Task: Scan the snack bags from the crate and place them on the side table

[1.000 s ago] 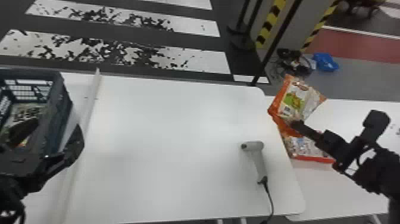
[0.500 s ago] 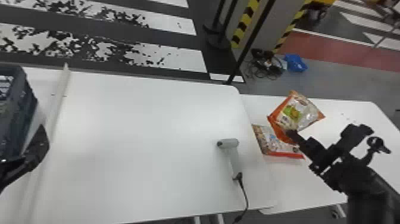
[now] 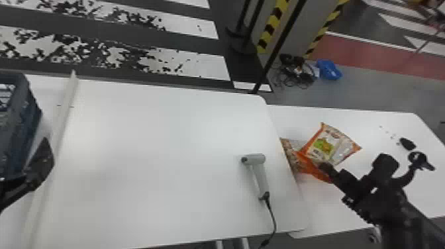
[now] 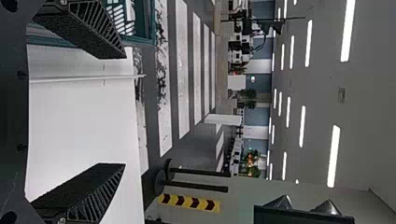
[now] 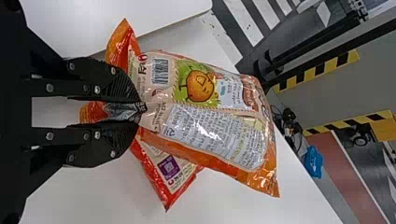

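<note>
The right gripper (image 3: 326, 166) had its fingers nearly together, pinching the crumpled end of an orange snack bag (image 3: 326, 144). The bag spread out beyond the fingertips, over the side table (image 3: 390, 122), and partly covered the view of another bag (image 3: 288, 149) that lay there. The left gripper (image 3: 40, 162) was beside the crate (image 3: 21, 132), fingers wide apart with nothing between them. The scanner (image 3: 260, 174) lay on the main table (image 3: 159, 159).

My right gripper (image 3: 326, 168) pinches the gathered end of an orange-trimmed snack bag (image 5: 210, 116), its barcode and round orange cartoon figure facing my camera. Behind it, a red-edged bag (image 5: 173, 181) shows partly covered over the white side table (image 5: 280, 205).
</note>
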